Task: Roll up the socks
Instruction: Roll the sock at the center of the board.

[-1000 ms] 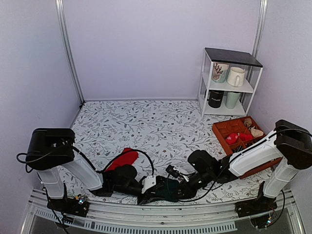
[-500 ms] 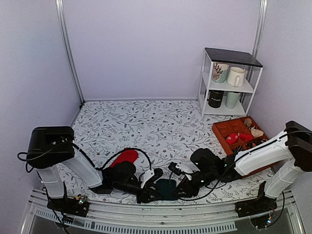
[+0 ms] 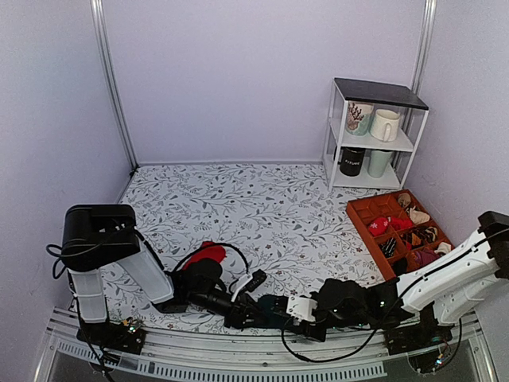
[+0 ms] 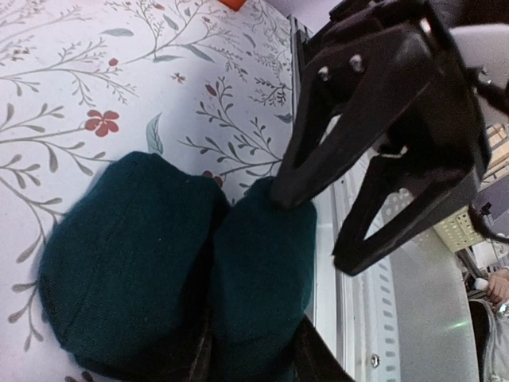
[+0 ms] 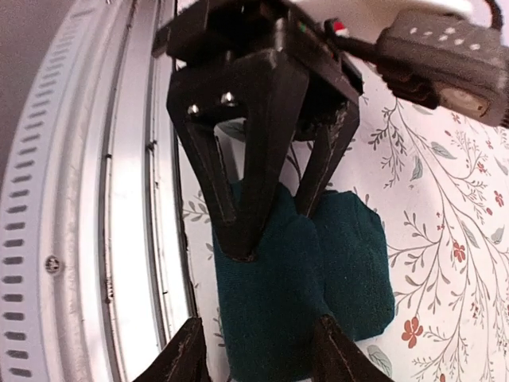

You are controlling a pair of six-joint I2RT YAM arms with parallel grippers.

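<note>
The dark teal sock (image 3: 270,305) lies folded into two lobes at the table's near edge, between both grippers. It also shows in the left wrist view (image 4: 127,255) and the right wrist view (image 5: 350,263). My left gripper (image 3: 251,307) (image 4: 258,344) is shut on the lobe nearest the rail; it shows in the right wrist view (image 5: 274,227). My right gripper (image 3: 283,309) (image 5: 258,354) is open, its fingers straddling the opposite end of that lobe. One of its fingertips (image 4: 278,193) touches the sock. The red sock (image 3: 205,255) lies behind the left arm.
An orange-brown compartment tray (image 3: 359,213) with small items sits at the right. A white shelf (image 3: 374,127) with mugs stands at the back right. A metal rail (image 3: 238,360) runs along the near edge right beside the sock. A black cable (image 3: 238,263) loops near the red sock.
My right gripper has risen slightly at the near edge and now faces the left gripper across the teal sock. The left gripper has shifted slightly right.
</note>
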